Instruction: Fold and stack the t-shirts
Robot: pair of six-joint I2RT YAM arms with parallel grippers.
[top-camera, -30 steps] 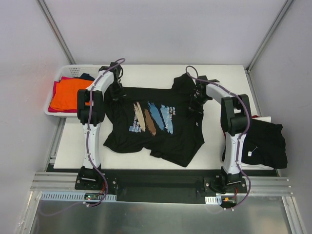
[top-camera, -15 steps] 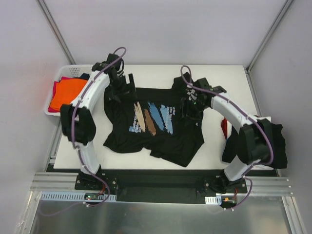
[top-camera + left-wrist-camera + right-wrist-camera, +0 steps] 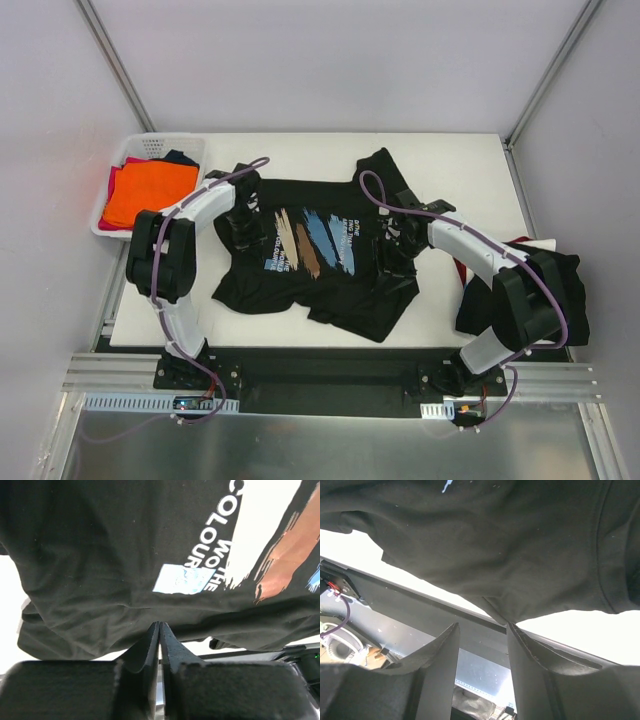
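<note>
A black t-shirt (image 3: 330,290) with blue, tan and brown brush-stroke print and white text lies spread in the middle of the white table. My left gripper (image 3: 245,228) is over its left part; in the left wrist view the jaws (image 3: 159,625) are shut, with no cloth between them. My right gripper (image 3: 393,262) is over its right part. In the right wrist view it (image 3: 483,626) is open, and the right fingertip (image 3: 512,630) is above the black cloth.
A white lattice basket (image 3: 150,140) at the far left holds an orange shirt (image 3: 150,190) on top of red and navy ones. A heap of black shirts (image 3: 545,290) lies at the table's right edge. The black rail (image 3: 330,375) runs along the near edge.
Both arms have swung from the shirt's far shoulders toward the near side, over its body. The shirt itself has barely shifted.
</note>
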